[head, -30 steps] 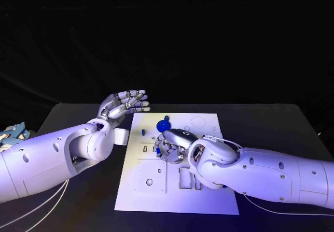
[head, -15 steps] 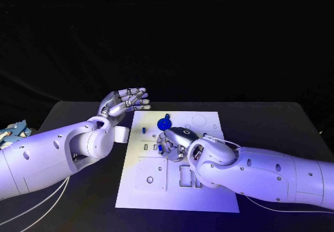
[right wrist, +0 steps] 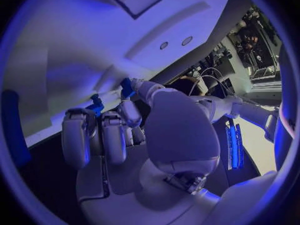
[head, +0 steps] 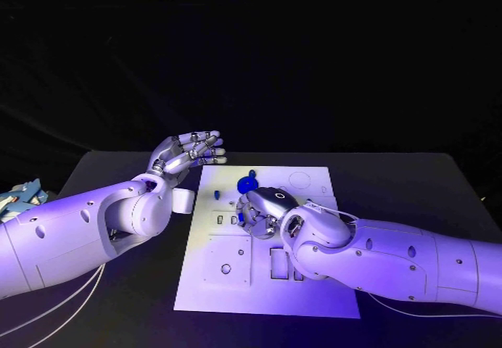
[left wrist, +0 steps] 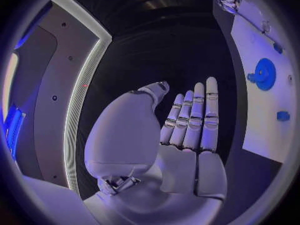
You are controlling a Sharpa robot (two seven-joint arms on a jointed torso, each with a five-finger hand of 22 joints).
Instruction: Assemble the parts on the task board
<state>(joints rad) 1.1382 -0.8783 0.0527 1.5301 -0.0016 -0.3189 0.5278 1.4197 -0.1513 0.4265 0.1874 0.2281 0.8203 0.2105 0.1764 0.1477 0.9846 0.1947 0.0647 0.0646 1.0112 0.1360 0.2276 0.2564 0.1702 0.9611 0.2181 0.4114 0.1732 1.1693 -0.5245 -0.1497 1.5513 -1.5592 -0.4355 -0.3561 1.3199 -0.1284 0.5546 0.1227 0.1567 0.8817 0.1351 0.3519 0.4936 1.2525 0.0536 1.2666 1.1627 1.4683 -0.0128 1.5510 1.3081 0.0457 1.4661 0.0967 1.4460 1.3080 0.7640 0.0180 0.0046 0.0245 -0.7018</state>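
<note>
The white flat task board point(head: 267, 286) lay mid-worktop point(head: 418, 188), slots up. The right silver hand point(head: 262, 212) curled down over its middle, pinching a small blue part point(right wrist: 127, 87) at the fingertips, probably to seat it. The left silver hand point(head: 188, 154) hovered released, fingers straight, beyond the board's far corner, likely clearing room. A blue gear-shaped part point(head: 248, 184) stood near the far edge.

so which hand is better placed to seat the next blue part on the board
Right, probably. The right hand is over the task board with a small blue part at its fingertips. The left hand hangs off the board's far left corner, fingers apart, holding nothing.
</note>
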